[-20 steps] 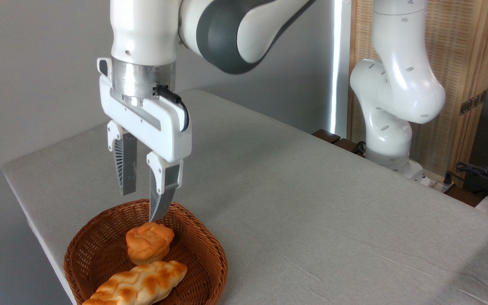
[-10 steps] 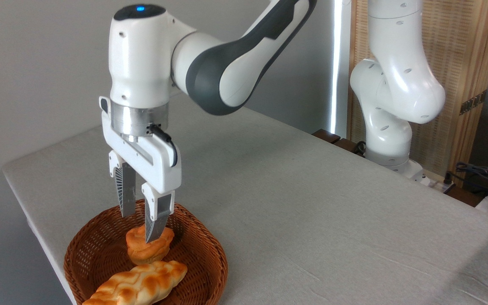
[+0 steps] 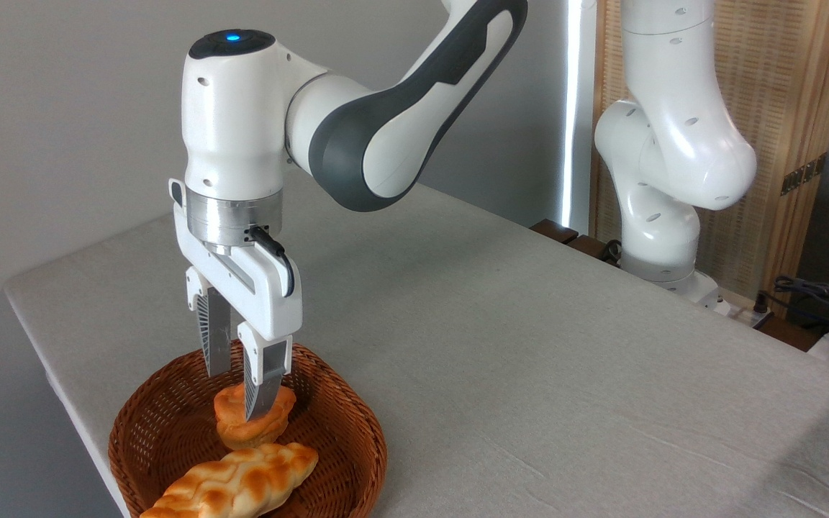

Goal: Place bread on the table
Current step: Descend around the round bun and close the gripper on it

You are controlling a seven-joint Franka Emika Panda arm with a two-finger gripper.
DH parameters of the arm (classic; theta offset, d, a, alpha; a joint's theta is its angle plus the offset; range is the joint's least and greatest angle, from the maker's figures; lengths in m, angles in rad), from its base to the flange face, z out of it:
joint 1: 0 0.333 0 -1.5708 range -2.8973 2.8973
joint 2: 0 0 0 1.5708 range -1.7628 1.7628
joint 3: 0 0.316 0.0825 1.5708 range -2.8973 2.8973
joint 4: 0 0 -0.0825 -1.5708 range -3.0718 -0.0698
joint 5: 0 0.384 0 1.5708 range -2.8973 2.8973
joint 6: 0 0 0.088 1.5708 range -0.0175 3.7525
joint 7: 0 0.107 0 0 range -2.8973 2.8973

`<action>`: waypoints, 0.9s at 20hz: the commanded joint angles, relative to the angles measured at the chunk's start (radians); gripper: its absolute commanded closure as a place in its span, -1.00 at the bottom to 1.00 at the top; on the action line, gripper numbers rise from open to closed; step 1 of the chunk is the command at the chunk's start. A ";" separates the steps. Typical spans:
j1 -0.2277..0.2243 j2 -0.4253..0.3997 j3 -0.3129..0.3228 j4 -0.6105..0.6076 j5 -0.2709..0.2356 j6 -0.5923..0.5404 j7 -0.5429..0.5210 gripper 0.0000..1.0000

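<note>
A basket [image 3: 170, 446] sits at the front left corner of the worktop [image 3: 529, 360]. In it, the bread [image 3: 252, 424] lies behind a loaf [image 3: 234, 485]. The end effector [image 3: 238, 396] straddles the bread from above.

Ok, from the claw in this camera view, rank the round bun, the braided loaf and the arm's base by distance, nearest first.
1. Round bun: in the wicker basket, right at the claw tips.
2. Braided loaf: same basket, just in front of the bun.
3. Arm's base: far right, at the table's back edge.
</note>
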State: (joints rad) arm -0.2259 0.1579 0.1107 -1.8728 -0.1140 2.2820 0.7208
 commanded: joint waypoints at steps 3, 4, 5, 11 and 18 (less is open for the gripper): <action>0.002 -0.006 0.003 -0.008 0.030 0.008 0.022 -1.00; 0.000 -0.006 0.003 -0.008 0.030 0.008 0.022 -1.00; 0.000 -0.001 0.003 -0.008 0.030 0.008 0.022 -1.00; -0.001 0.012 0.001 -0.008 0.031 0.008 0.026 -1.00; -0.006 0.038 -0.003 -0.019 0.031 0.008 0.058 -1.00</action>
State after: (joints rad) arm -0.2278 0.1888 0.1105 -1.8781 -0.0926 2.2819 0.7637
